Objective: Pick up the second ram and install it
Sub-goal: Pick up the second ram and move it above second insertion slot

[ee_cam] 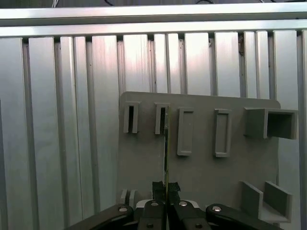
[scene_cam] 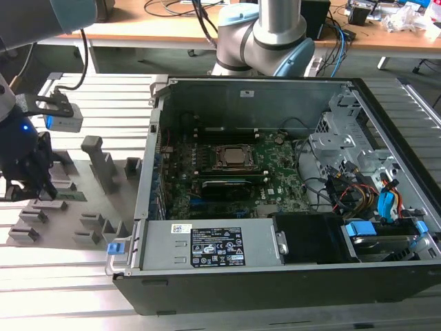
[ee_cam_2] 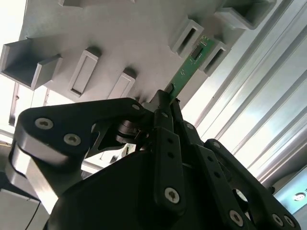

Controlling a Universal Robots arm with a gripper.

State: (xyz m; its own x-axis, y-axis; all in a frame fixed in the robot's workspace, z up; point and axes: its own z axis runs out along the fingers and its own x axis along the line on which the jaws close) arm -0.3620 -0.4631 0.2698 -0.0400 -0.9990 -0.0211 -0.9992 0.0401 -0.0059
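Second ram: you have the second ram (ee_cam_2: 190, 63) over at the grey holder tray (ee_cam_2: 124, 33), a thin green stick with small dark chips near its far tip.
Edge-on look: in the first wrist view the stick shows as a narrow upright line from the jaws to one of the tray's slot blocks (ee_cam: 161, 118).
Far end: it meets a slot block; you cannot tell whether it sits in the slot or lies just beside it.
Jaws: pinching the near end of the second ram, one black finger pressed on each flat face, as both wrist views show.
Tray: it lies on the ribbed aluminium desk (scene_cam: 62, 276), with several raised slot blocks across its top.
Place in the scene: in the exterior view the jaws and stick are on the exterior view's left, well apart from the computer case (scene_cam: 275, 279).
Computer case: it lies open on its side, with the large green motherboard (scene_cam: 275, 172) facing up inside.
Arm base (scene_cam: 275, 34): it stands behind the case, by a wooden bench strewn with cables.
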